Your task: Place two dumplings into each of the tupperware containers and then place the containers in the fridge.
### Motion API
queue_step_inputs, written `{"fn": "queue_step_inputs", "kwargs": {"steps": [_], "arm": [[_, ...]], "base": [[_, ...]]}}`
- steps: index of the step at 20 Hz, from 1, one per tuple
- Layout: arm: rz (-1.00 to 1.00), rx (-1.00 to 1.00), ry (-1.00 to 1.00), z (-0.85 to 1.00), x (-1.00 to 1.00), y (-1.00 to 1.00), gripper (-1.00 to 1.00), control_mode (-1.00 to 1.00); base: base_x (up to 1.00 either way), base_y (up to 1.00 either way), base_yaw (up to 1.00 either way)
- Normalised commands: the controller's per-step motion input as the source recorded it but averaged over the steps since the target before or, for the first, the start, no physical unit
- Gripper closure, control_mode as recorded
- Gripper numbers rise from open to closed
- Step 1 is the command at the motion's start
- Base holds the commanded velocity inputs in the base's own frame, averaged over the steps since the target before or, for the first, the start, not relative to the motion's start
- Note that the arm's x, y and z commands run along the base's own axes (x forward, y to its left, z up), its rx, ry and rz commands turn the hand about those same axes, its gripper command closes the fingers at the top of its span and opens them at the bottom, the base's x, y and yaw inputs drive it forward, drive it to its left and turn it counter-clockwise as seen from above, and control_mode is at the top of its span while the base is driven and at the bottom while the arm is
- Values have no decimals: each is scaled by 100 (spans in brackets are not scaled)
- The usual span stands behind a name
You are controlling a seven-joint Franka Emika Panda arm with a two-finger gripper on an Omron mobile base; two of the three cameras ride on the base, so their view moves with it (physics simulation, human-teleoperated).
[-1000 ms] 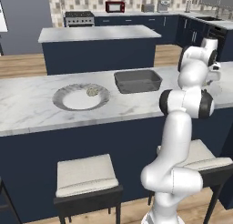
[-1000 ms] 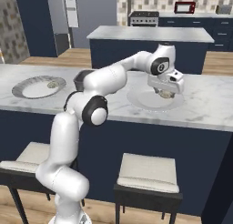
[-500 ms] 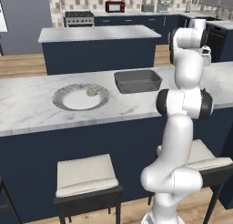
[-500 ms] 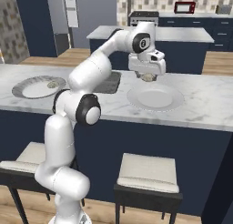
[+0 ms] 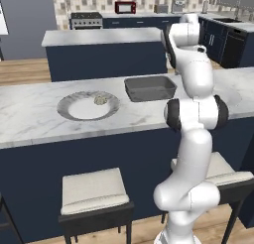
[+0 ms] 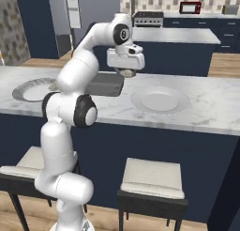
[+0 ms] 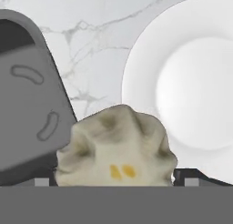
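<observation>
Tool [image 6: 127, 73] holds a dumpling [image 7: 117, 145] between wide jaws, raised above the desk [image 6: 206, 110] just beside the container [image 6: 104, 84], likely for dropping in.

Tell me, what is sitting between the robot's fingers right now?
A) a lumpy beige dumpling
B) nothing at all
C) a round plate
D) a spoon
A: the hand view shows a lumpy beige dumpling sitting right between the two dark finger tips of the gripper, above the marble counter, with the grey container on one side and the white plate on the other.
</observation>
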Motion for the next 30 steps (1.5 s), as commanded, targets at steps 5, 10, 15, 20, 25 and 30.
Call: {"fn": "queue_step_inputs", "kwargs": {"steps": [5,10,15,20,25,30], "arm": [[12,0,9,0,-1,99,100,-100],[13,2,6,-4,15,65,100,-100],[4,8,6,-27,40,0,100,-100],[7,4,8,-47,23,0,100,-100],[5,0,1,-12,26,0,100,-100],[3,0,1,-6,10,0,100,-100]], "base": [[0,0,0],[0,0,0],[0,0,0],[0,0,0],[0,0,0],[0,0,0]]}}
